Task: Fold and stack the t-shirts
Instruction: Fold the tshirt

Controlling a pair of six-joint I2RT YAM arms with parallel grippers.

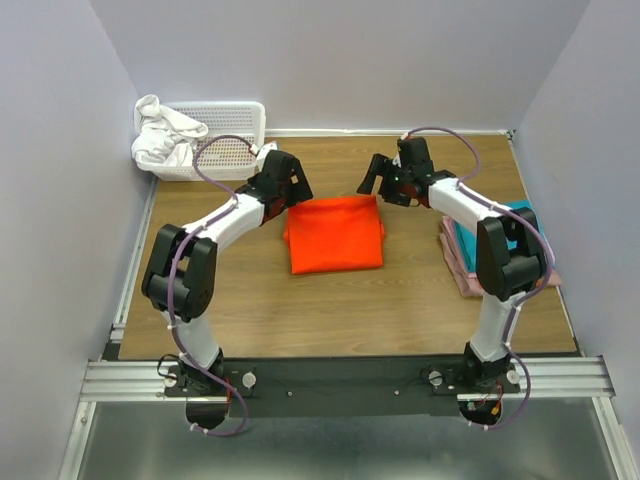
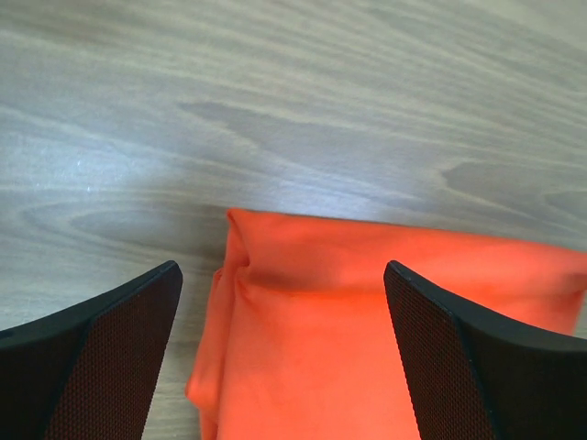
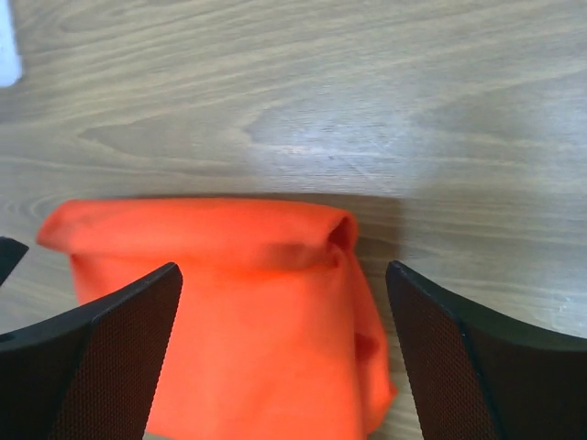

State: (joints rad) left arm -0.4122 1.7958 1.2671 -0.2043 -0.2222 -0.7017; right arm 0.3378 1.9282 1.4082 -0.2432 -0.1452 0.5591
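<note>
A bright orange t-shirt (image 1: pixel 335 233) lies folded into a rectangle in the middle of the wooden table. My left gripper (image 1: pixel 292 186) hovers open over its far left corner, holding nothing. My right gripper (image 1: pixel 383 180) hovers open over the far right corner, also empty. In the left wrist view the orange t-shirt (image 2: pixel 367 330) shows between the spread fingers (image 2: pixel 101 357) of the left gripper (image 2: pixel 282 275). The right wrist view shows the shirt's rolled far edge (image 3: pixel 238 321) under the right gripper (image 3: pixel 282 275). Folded teal (image 1: pixel 520 214) and pink (image 1: pixel 463 272) t-shirts are stacked at the right, partly hidden by my right arm.
A white plastic basket (image 1: pixel 228 120) stands at the back left with a crumpled white cloth (image 1: pixel 165 138) hanging over its left side. Grey walls close in the table on three sides. The arm bases sit on a metal rail (image 1: pixel 340 378) at the near edge.
</note>
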